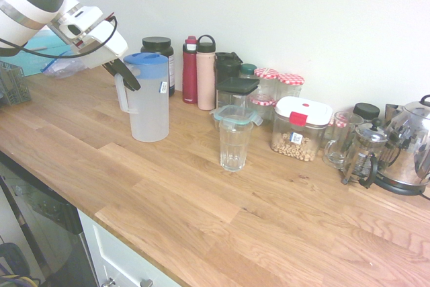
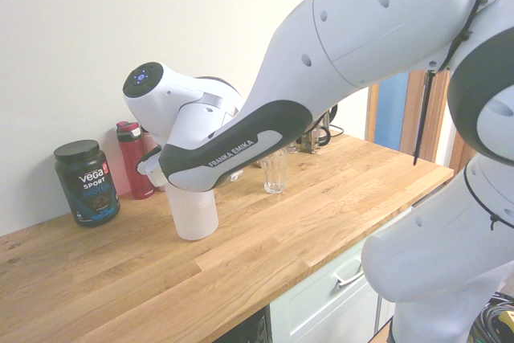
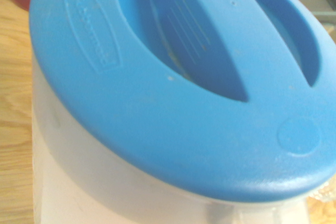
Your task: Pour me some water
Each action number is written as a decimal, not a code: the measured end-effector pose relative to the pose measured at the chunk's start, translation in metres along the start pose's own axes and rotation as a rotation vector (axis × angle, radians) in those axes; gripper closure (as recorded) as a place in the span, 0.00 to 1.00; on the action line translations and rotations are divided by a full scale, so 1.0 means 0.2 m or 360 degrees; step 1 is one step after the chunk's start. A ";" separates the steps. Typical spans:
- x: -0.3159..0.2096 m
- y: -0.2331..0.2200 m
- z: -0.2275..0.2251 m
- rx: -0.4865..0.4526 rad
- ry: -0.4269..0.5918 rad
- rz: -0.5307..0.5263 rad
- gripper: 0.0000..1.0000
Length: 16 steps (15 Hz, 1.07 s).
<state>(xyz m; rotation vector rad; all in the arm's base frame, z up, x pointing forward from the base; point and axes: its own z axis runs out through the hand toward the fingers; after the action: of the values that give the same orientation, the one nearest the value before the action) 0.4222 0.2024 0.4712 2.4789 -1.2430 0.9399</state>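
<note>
**A:** Where are we, from the left?

**B:** My gripper (image 1: 126,75) sits at the handle of the pitcher (image 1: 148,99); the fingers straddle it, but I cannot tell whether they have clamped. The pitcher stands upright on the countertop (image 1: 168,186), blue lid (image 3: 173,87) on. The glass (image 1: 235,140) stands apart, to its right.

**A:** Risks?

**B:** I'd worry about a loose hold letting it swing and spill, or clipping the bottles (image 1: 198,72) behind.
</note>
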 end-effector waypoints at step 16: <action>0.02 0.13 -0.23 -0.0082 -0.0409 -0.0090 0.00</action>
<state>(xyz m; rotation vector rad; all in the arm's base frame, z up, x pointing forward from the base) 0.3834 0.2043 0.5062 2.6416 -1.2439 0.5812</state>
